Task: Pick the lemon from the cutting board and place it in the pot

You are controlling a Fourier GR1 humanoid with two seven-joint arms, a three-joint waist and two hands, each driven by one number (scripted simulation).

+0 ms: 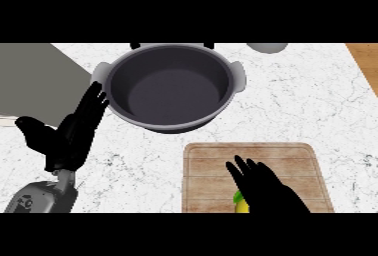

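Observation:
A grey pot [171, 86] with two side handles stands at the back middle of the counter, and nothing shows inside it. In front of it, at the right, lies a wooden cutting board [255, 152]. My right hand [267, 191] hovers over the board's near part with its fingers straight, pointing away from me. A small yellow-green patch of the lemon [239, 204] peeks out at the hand's left side; the hand hides the rest. My left hand [68, 134] rests open at the left, fingers up, close to the pot's left handle.
A dark grey slab [33, 75] fills the back left corner. A pale round object [266, 47] shows at the back edge, right of the pot. A wooden strip [365, 57] runs along the far right.

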